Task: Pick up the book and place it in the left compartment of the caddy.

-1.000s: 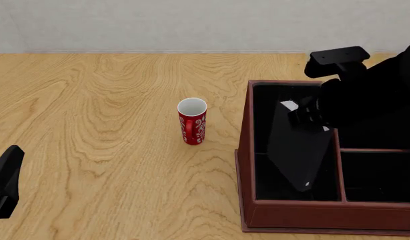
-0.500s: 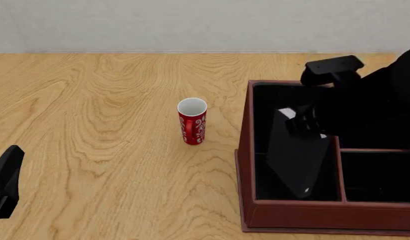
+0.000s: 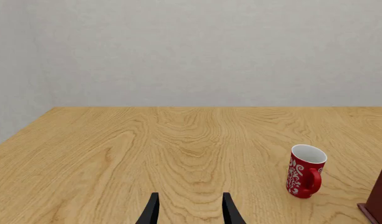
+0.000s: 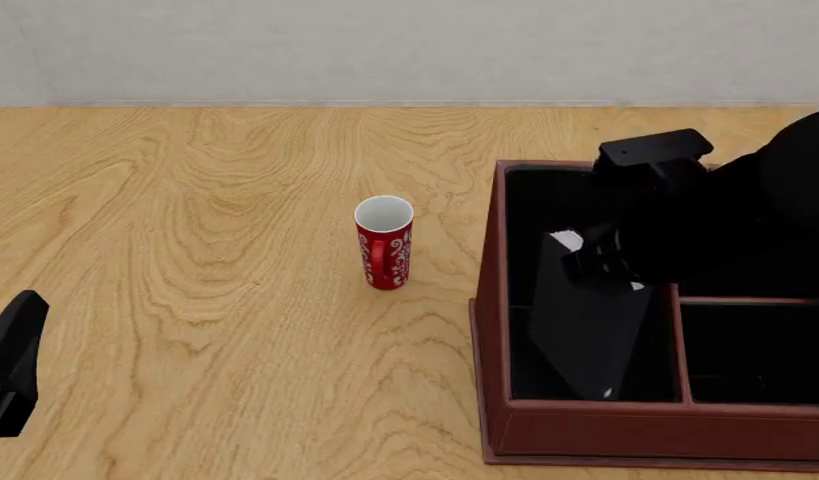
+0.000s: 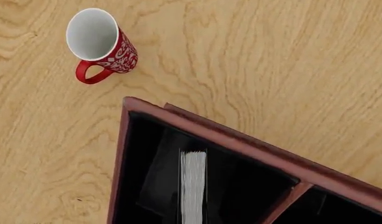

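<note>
— Front view first: where is the book (image 4: 589,325) seen?

— It is seen tilted inside the left compartment (image 4: 543,215) of the caddy (image 4: 583,430), its lower corner down near the caddy's near wall. Its upper end is covered by the right gripper (image 4: 607,262), which is held against it; whether the fingers are clamped on the book cannot be told, as black lies on black.

— And from the right wrist view?

— The book's white-grey page edge (image 5: 192,186) is shown standing within the black-lined section, with the red mug (image 5: 100,41) apart on the wooden table (image 5: 272,56).

— What is shown of the left gripper (image 3: 189,212)?

— Its fingers are spread with table visible between them; nothing is held. It is parked low at the table's near left.
</note>
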Controlling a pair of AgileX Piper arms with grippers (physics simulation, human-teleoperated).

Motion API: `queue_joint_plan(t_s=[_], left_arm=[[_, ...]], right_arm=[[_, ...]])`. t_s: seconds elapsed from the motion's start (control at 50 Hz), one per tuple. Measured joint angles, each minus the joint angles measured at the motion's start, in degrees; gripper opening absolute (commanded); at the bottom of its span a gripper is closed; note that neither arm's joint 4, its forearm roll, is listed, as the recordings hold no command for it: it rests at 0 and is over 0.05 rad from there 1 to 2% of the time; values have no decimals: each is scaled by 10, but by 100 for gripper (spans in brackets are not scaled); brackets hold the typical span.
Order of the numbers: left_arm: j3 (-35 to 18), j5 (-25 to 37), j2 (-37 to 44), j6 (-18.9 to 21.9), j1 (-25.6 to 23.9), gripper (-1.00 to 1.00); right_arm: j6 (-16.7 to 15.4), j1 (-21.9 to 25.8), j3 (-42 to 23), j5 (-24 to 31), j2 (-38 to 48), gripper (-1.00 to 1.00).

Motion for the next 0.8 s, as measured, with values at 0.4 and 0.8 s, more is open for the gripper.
queue_joint_plan(t_s=[0.4, 0.8], left_arm=[[0, 0, 0, 0, 0, 100], [0, 0, 0, 0, 0, 100]], right_arm=[[0, -2, 12, -9, 8, -100], [8, 7, 18, -18, 12, -100]])
